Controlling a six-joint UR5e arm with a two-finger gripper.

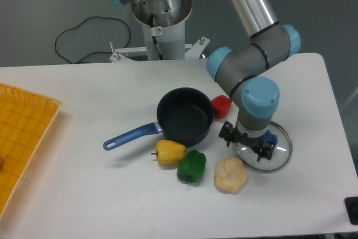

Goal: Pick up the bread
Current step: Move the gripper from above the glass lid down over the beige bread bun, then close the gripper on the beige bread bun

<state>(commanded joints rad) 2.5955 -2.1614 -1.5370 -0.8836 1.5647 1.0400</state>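
The bread (230,174) is a pale cream, lumpy bun lying on the white table near the front, right of the green pepper. My gripper (248,145) points straight down just behind and a little right of the bread, over a glass lid. The two black fingers show on either side of the wrist, spread wide apart, so the jaws stand open. Nothing shows as held. The bread looks apart from the gripper.
A glass lid (278,150) lies under the gripper. A dark pan (185,117) with a blue handle (128,136) stands left of it. A red pepper (222,106), a yellow pepper (169,152) and a green pepper (192,167) lie around the pan. A yellow tray (22,138) is at the left edge.
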